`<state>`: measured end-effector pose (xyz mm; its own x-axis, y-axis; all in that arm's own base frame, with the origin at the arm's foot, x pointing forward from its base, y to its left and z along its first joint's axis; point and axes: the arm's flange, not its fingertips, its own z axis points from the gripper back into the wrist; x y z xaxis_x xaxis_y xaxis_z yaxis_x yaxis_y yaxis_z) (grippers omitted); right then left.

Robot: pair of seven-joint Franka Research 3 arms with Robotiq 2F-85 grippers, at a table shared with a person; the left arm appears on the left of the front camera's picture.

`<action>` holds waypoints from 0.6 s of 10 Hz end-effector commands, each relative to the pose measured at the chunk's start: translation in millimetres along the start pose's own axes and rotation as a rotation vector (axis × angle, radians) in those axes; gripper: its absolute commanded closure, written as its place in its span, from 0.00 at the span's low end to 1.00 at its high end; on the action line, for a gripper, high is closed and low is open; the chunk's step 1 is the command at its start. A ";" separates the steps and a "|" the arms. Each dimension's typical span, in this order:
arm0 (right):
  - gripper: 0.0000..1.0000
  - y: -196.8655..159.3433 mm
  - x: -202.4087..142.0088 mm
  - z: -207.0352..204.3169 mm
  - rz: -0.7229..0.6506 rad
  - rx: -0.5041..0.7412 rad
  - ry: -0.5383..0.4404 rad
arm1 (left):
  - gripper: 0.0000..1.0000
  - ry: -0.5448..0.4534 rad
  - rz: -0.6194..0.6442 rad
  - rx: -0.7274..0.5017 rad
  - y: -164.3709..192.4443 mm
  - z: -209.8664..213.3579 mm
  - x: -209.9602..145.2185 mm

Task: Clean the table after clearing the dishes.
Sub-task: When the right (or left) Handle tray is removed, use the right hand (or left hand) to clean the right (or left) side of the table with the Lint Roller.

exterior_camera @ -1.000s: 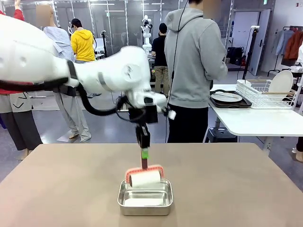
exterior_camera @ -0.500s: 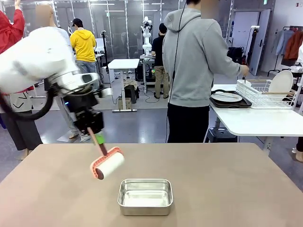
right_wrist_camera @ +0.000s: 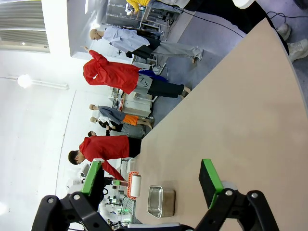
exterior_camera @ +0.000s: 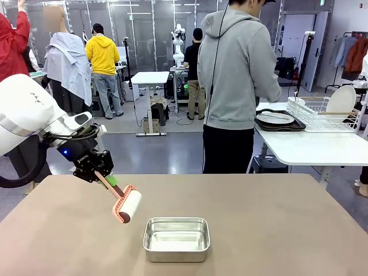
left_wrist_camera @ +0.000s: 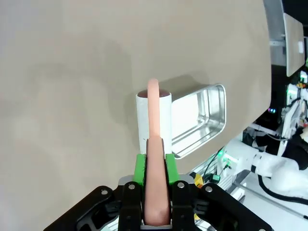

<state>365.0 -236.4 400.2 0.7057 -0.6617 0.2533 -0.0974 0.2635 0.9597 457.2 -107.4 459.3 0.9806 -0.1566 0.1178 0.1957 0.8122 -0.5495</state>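
Observation:
My left gripper (exterior_camera: 109,181) is shut on the salmon handle of a lint roller (exterior_camera: 129,206), whose white roll hangs low over the brown table (exterior_camera: 276,218), just left of the steel pan (exterior_camera: 176,238). Whether the roll touches the tabletop is unclear. The left wrist view shows the green pads (left_wrist_camera: 139,166) clamping the handle, the roller (left_wrist_camera: 154,115) pointing away and the pan (left_wrist_camera: 199,118) beyond it. My right gripper (right_wrist_camera: 154,180) stands open above the table (right_wrist_camera: 240,120) with nothing between its fingers. A white plate on a dark tray (exterior_camera: 276,119) sits on the white side table.
A person in a grey hoodie (exterior_camera: 241,75) stands beyond the far edge, back turned, at the white side table (exterior_camera: 310,146) with a wire dish rack (exterior_camera: 325,112). Other people stand farther back.
The left arm has swung the roller from over the pan to the left and raised it slightly, the roll now tilting down toward the tabletop. The right gripper stays open.

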 end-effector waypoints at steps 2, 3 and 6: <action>0.00 2.8 -1.2 2.2 0.002 -0.005 0.015 | 0.86 0.043 -0.035 0.006 -9.5 13.1 2.2; 0.00 2.8 -1.2 2.2 0.002 -0.005 0.015 | 0.86 0.043 -0.035 0.006 -9.5 13.1 2.2; 0.00 2.8 -1.2 2.2 0.002 -0.005 0.015 | 0.80 0.010 -0.001 -0.111 5.3 -22.3 34.5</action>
<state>365.0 -236.4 400.4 0.7057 -0.6616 0.2536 -0.0977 0.2636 0.9597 471.0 -116.1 452.9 0.9801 -0.1756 0.0921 0.1962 0.7917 -0.5786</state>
